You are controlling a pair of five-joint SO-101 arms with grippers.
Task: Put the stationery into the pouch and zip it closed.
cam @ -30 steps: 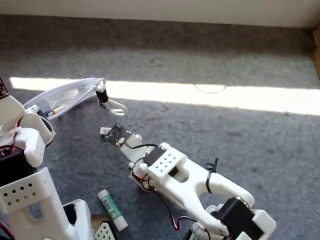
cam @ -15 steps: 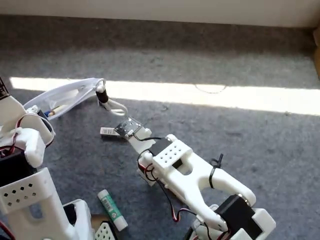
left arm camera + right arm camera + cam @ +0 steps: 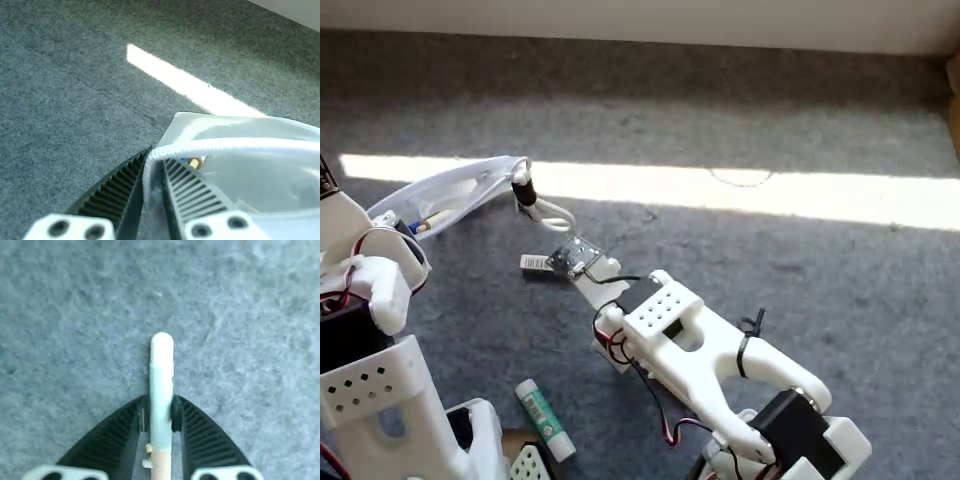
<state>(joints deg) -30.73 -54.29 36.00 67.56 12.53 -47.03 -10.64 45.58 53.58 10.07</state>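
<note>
1. Lying nearest, close to the left arm's white frame, a green-and-white glue stick [image 3: 544, 419] rests on the grey carpet [image 3: 800, 290].
2. Next out, the right gripper [image 3: 161, 402] is part open around a slim pale stick [image 3: 161, 365]. The stick's round tip pokes past the fingers and its back end is cut off, so its kind cannot be told. From above it sits on the carpet, between the glue stick and the pouch and apart from both.
3. The left gripper [image 3: 154, 160] pinches the zip rim of the clear pouch [image 3: 240, 170]. Small things inside are too blurred to name.
4. At the pouch's far end sits a black zip pull [image 3: 525, 190] with a white cord loop, at the edge of a sunlit stripe [image 3: 770, 195].
</note>
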